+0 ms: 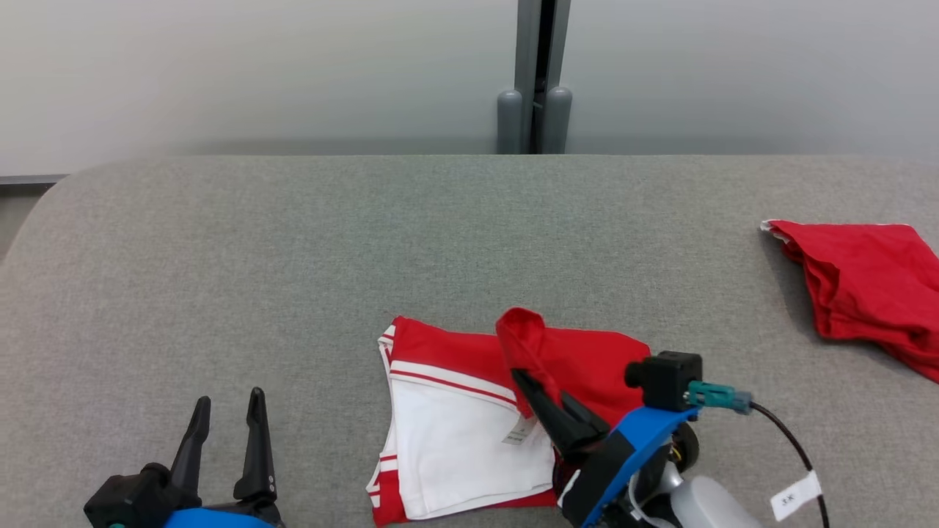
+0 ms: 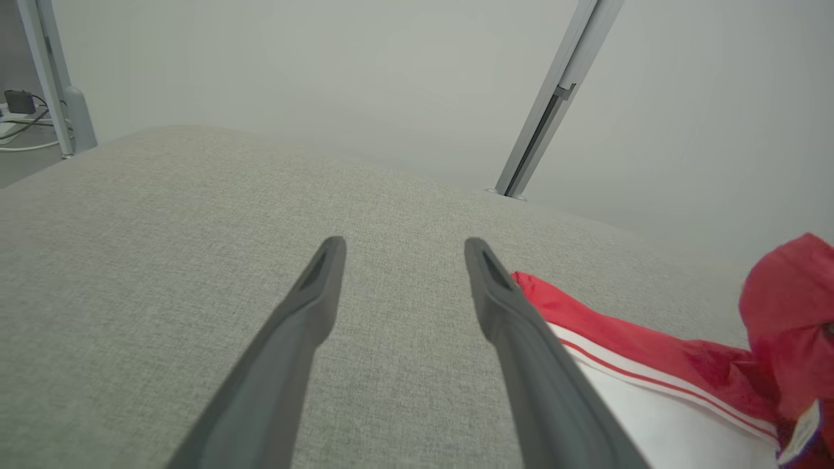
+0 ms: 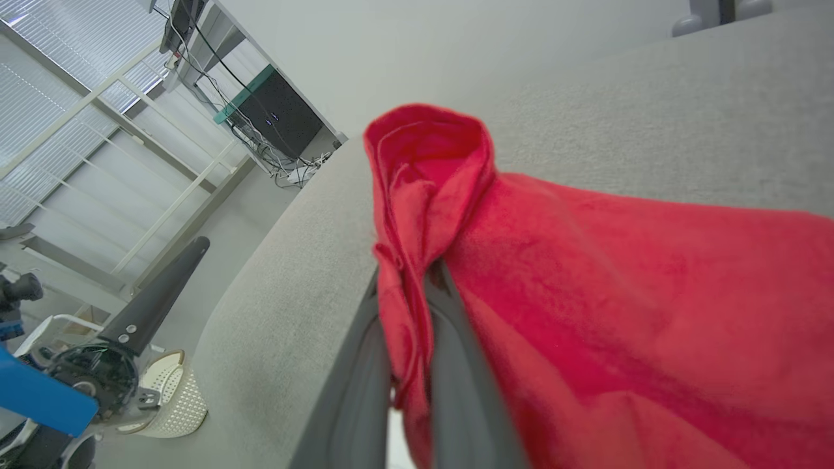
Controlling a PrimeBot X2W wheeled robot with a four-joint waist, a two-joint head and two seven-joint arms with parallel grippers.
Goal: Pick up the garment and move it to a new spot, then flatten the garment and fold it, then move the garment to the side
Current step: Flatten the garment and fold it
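The garment (image 1: 455, 433), red with white panels and stripes, is seen low in the centre of the head view, laid on the grey padded table (image 1: 293, 257) close to its near edge. A red fold of its right part is pinched by the right gripper (image 1: 530, 387), whose jaws are clamped together on the cloth, and is raised into a small peak. This hold is judged to serve a fold of the red part over the white panel, since the rest lies fairly flat. A small white label (image 1: 519, 433) is shown beside the pinch. At the lower left of the frame the left gripper (image 1: 229, 400) is held over bare table to the left of the garment, jaws wide apart with nothing between them; it is judged to be parked clear of the fold. Farther off, at the right edge, a crumpled red cloth (image 1: 866, 286) is laid well apart from the work. Beyond the far edge a grey post (image 1: 535, 73) is set against the wall. Counted: one garment, one other cloth, two grippers, two fingers on each, one label, one post.
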